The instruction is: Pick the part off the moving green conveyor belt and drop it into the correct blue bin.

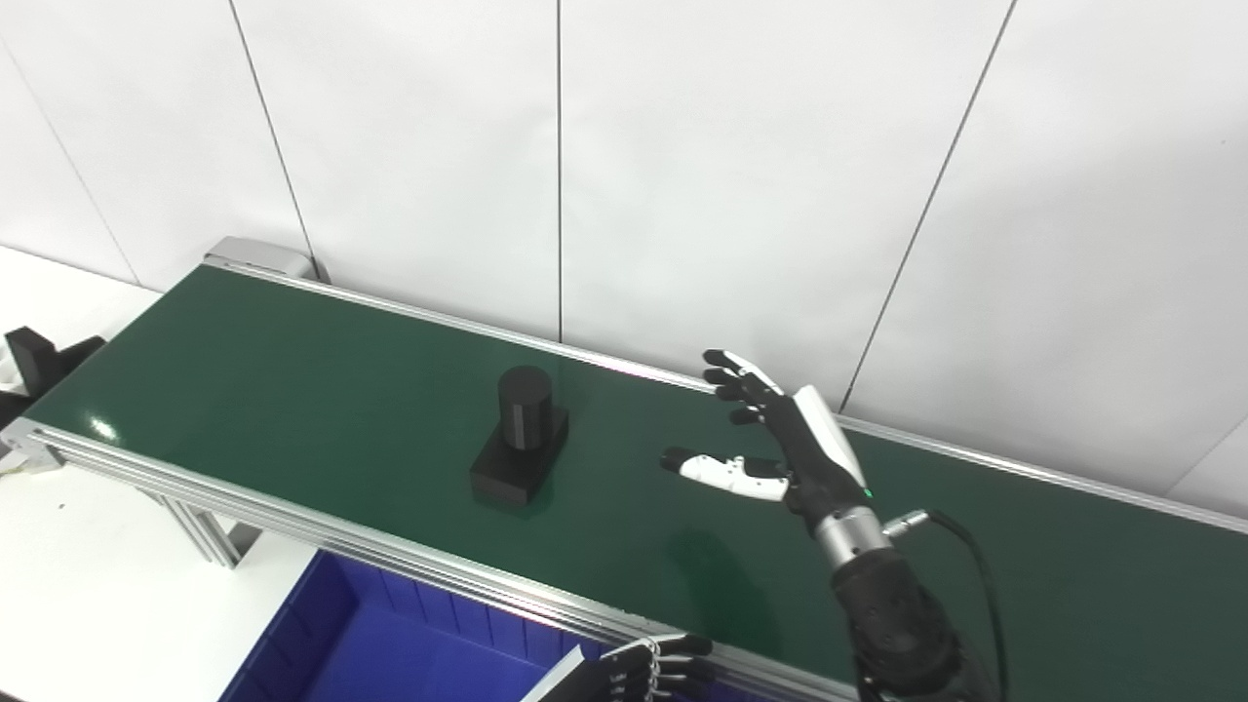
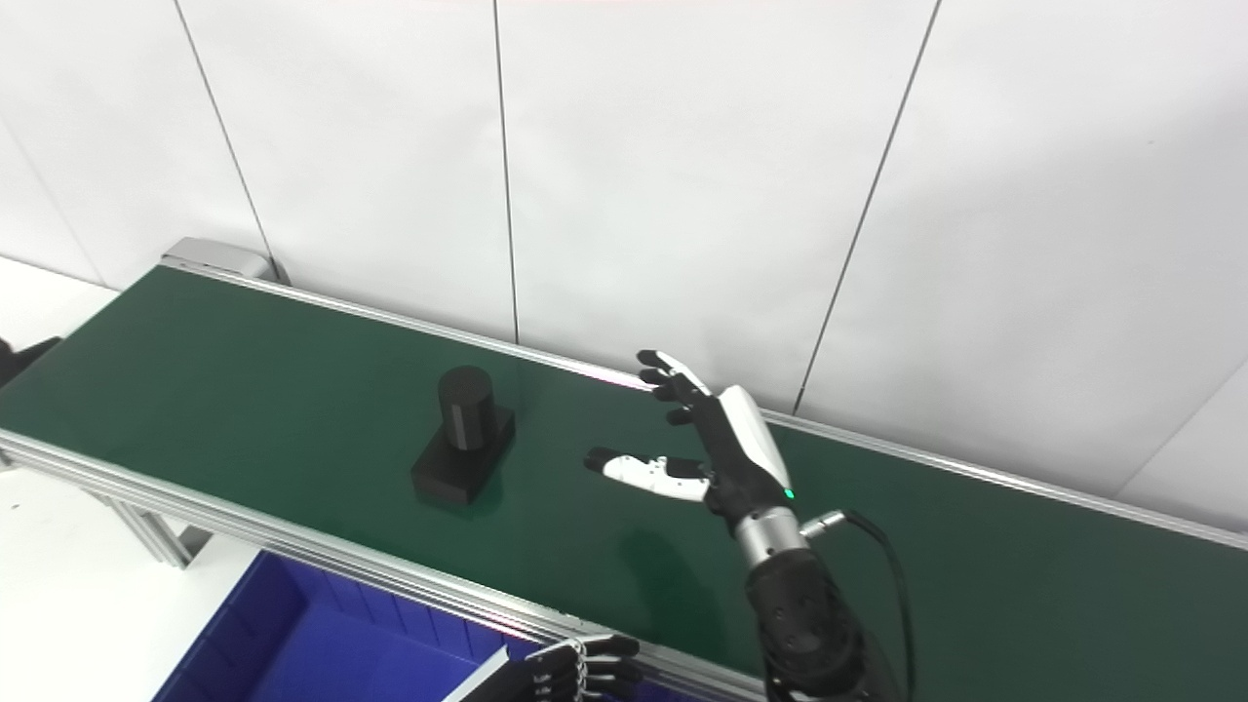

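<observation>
While the black part sits on the belt, blue bin holds nothing visible, right robot hand spread, empty.

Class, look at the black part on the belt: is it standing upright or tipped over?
Upright: the black part rests flat on its base, cylinder pointing up.

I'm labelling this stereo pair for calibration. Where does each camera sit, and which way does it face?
Left eye view: on the head, looking down across the green conveyor belt to the white wall; shows the right hand open above the belt, the left hand at the bottom edge.
Right eye view: beside it, facing likewise, scene shifted left; same hands.
Shared: the black part on the belt, the blue bin below.
</observation>
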Motion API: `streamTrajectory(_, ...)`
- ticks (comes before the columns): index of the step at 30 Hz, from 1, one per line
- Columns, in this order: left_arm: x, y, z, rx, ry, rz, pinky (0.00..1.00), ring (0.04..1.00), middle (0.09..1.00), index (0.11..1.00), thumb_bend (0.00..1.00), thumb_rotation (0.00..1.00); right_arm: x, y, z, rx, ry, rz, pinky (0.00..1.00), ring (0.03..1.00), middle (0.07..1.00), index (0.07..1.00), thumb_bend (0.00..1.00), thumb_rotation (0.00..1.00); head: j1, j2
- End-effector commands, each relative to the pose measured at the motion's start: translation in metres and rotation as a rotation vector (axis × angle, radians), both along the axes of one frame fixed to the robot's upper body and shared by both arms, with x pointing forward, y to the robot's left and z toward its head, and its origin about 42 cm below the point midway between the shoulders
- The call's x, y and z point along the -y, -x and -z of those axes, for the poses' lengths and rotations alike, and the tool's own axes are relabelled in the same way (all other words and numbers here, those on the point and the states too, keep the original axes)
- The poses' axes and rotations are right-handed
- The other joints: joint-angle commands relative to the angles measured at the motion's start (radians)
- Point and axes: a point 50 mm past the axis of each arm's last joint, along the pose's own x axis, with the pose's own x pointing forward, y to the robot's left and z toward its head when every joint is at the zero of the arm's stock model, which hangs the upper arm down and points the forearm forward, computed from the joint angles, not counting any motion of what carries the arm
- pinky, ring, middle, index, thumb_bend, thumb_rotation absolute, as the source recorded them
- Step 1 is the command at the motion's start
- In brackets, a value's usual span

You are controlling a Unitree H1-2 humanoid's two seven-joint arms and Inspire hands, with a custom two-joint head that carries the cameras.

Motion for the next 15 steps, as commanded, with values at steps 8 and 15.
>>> streamTrajectory(8,0.005,-0.002,-0.011,0.078,-0.001,0.024,0.7,0.754,0.798,0.836,1.0,0.26,-0.023,-0.007,-0.02,0.101,-0.007,-0.038,0.79,0.854,0.849,0.91,0.72,0.46,0.002,0.006)
streamTrajectory(15,0.007,-0.001,-0.011,0.078,-0.007,0.03,0.7,0.756,0.802,0.835,1.0,0.26,-0.034,-0.007,-0.016,0.083,0.038,-0.035,0.82,0.87,0.854,0.906,0.73,0.47,0.002,0.009)
